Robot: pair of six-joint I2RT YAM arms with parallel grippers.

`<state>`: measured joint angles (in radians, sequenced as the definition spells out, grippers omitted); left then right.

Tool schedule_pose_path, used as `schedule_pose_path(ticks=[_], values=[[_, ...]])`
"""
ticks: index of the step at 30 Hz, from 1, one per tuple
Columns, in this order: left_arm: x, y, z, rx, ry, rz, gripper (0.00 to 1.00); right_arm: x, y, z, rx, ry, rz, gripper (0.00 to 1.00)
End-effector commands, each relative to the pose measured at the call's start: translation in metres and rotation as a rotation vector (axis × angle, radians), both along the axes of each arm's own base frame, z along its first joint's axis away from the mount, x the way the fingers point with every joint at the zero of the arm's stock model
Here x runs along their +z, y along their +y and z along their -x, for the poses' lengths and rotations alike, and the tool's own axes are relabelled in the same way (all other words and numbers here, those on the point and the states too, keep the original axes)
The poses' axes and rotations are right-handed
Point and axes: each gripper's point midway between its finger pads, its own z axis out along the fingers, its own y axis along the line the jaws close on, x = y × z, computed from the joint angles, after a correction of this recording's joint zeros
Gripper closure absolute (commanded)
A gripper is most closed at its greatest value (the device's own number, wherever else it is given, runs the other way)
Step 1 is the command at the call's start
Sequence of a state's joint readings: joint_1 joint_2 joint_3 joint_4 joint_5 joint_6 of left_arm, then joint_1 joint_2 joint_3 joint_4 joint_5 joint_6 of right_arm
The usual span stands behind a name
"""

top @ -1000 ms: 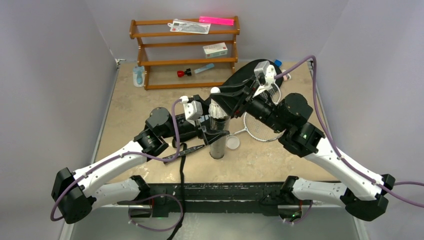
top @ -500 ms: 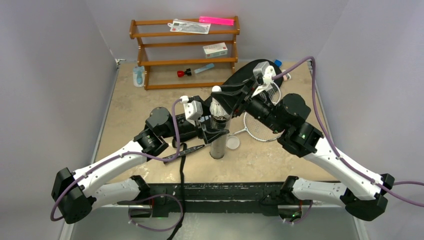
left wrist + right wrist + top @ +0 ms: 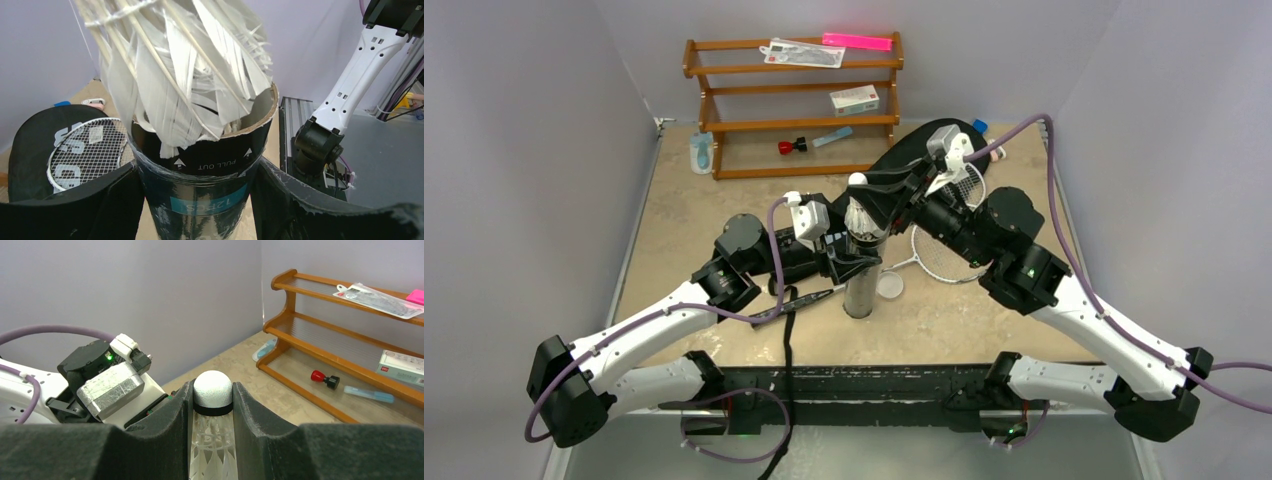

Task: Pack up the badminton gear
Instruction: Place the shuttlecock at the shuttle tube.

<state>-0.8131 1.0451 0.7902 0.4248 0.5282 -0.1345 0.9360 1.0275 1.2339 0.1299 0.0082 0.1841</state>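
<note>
The dark tube (image 3: pixel 860 295) (image 3: pixel 200 205) stands upright at mid-table. My left gripper (image 3: pixel 855 265) (image 3: pixel 196 170) has a finger against each side of it just below the rim, shut on the tube. Above it my right gripper (image 3: pixel 865 200) (image 3: pixel 213 386) is shut on a white shuttlecock (image 3: pixel 856 214) (image 3: pixel 212 450), cork up. Its feathers (image 3: pixel 185 80) reach down into the tube's mouth. A silver racket (image 3: pixel 946 255) (image 3: pixel 87 155) lies to the right, its head on the black bag (image 3: pixel 921 150) (image 3: pixel 30 150).
A round clear lid (image 3: pixel 890 285) lies just right of the tube. The brown wooden rack (image 3: pixel 794 100) stands at the back with small items on its shelves. A black strap (image 3: pixel 789 335) trails over the table's near edge.
The left gripper's fingers have closed in onto the tube's sides. The right gripper has shifted slightly with the shuttlecock over the tube mouth.
</note>
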Motion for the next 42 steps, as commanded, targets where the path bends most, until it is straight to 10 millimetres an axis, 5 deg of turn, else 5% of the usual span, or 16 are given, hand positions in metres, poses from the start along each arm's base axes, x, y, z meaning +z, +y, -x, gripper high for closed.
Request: schedule_pose_path(ticks=[1,30,42], values=[[0.026,0.003,0.007,-0.021,-0.070,0.058,0.37,0.012,-0.003,0.002,-0.003,-0.052,0.018,0.82],[0.018,0.001,0.011,-0.045,-0.050,0.047,0.48,0.031,-0.023,0.001,-0.072,0.054,-0.078,0.81],[0.018,0.002,0.013,-0.055,-0.056,0.048,0.49,0.021,-0.027,-0.001,-0.094,0.034,-0.023,0.82]])
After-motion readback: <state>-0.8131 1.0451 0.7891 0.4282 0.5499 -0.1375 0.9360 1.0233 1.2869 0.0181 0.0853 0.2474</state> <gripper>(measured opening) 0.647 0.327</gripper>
